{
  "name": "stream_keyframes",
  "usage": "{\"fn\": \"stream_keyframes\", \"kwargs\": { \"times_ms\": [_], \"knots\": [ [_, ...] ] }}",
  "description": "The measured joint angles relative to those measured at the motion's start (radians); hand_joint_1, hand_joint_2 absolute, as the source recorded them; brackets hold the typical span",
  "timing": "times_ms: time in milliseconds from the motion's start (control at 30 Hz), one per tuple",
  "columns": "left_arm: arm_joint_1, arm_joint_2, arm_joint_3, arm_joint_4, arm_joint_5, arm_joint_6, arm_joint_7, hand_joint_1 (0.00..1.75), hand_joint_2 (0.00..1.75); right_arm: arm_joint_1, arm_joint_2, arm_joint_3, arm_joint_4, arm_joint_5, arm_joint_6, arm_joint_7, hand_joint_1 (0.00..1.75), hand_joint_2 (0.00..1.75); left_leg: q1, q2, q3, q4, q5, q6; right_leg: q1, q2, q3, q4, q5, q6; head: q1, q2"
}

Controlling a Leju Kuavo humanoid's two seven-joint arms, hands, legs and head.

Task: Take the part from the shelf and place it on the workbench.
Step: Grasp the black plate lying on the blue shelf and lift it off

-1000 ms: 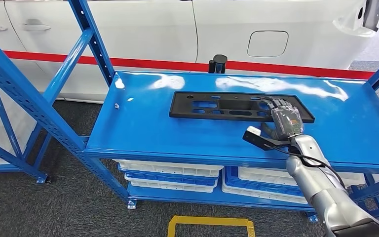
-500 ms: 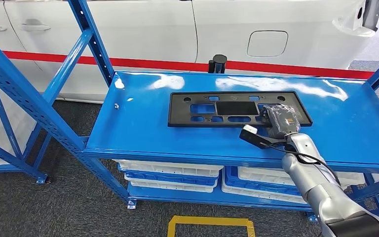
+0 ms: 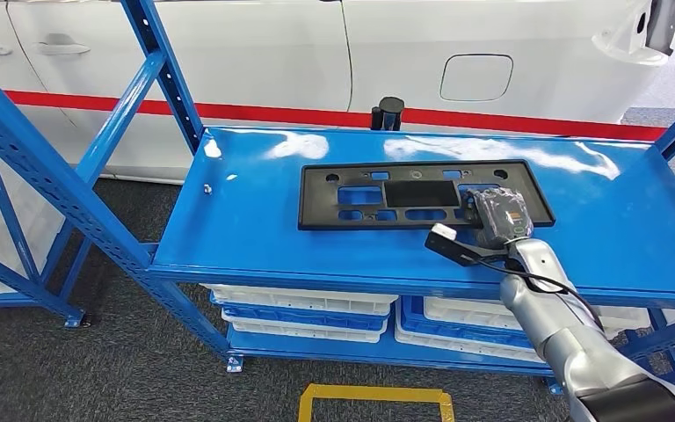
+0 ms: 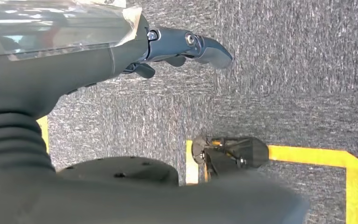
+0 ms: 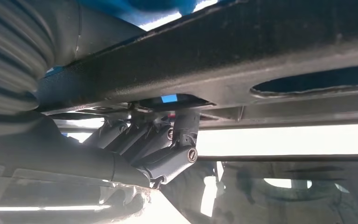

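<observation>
Item 1: part (image 3: 422,195). A flat black plastic frame with several cut-outs, catalogued on the top deck of the blue shelf (image 3: 255,224), around the deck's middle. Its near right corner is taken up by the right robot hand (image 3: 499,215); no edge appears raised off the deck, so the frame is judged to be lying flat rather than tilted up for lifting.

Item 2: right robot hand. Fingers (image 5: 168,140) are curled over the frame's upper face into a cut-out, seen in the right wrist view, with the thumb under the edge. The frame is held at a corner, probably because that is the portion nearest the robot.

Item 3: left robot hand (image 4: 177,49). Hung at the robot's side over grey carpet; nothing is held. Fingers are apart and loosely extended.

Item 4: white bins (image 3: 303,303) are stored on the lower tier.

Status: grasp made; the carry to the table is not yet begun.
</observation>
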Motion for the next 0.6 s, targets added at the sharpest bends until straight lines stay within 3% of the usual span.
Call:
{"fn": "stream_keyframes", "kwargs": {
  "times_ms": [600],
  "knots": [
    [-0.003,0.006,0.001,0.0,0.004,0.019,0.088,0.0,1.75,0.013,0.005,-0.011,0.0,0.003,-0.035,0.005,1.55,1.75,0.0,0.0,0.0,0.0,0.0,0.0,0.0,0.0,0.0,0.0,0.0,0.0,0.0,0.0]
  ]
}}
